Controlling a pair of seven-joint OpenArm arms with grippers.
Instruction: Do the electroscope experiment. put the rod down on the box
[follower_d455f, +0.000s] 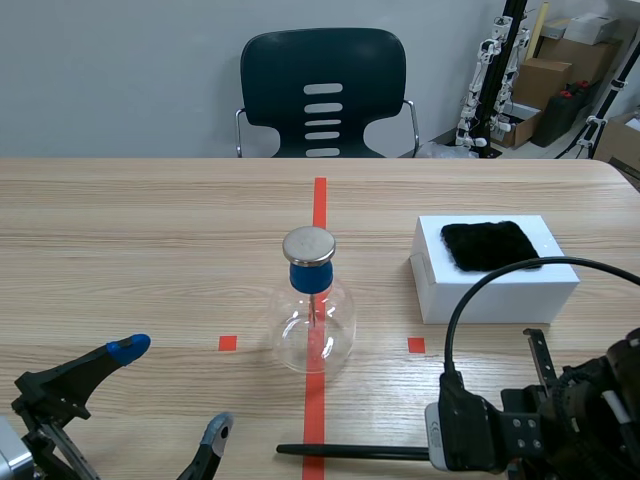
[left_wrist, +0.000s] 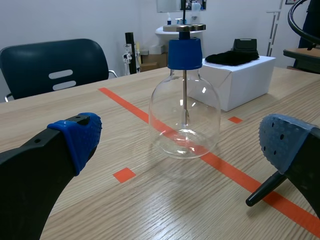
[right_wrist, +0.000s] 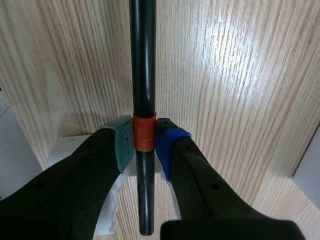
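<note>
**Rod pinched in the right claw, box at two o'clock**

Nearest the robot, the right gripper (right_wrist: 144, 142) pinches the black rod (right_wrist: 143, 75) at its orange-red band, a pad pressed on each side. In the scene view the rod runs level and low by the table's near edge. Its free tip points to nine o'clock and crosses the centre tape line, at six o'clock from the electroscope (follower_d455f: 315, 315). Whether it touches the wood cannot be told.

The left gripper (follower_d455f: 173, 390), at about eight o'clock from the flask, stands spread wide with nothing in it.

Further out, the electroscope stands upright on the tape line, with a clear bulb, blue stopper and metal disc on top. At two o'clock from it sits the white box (follower_d455f: 495, 290) with a black fur cloth (follower_d455f: 490, 245) on its top. A chair (follower_d455f: 322, 90) stands beyond the far edge at twelve.

To do the step well, the rod probably only wants letting go where it is, with its long tip kept away from the glass. It should stay level. The pads should let go only once its weight is borne.
</note>
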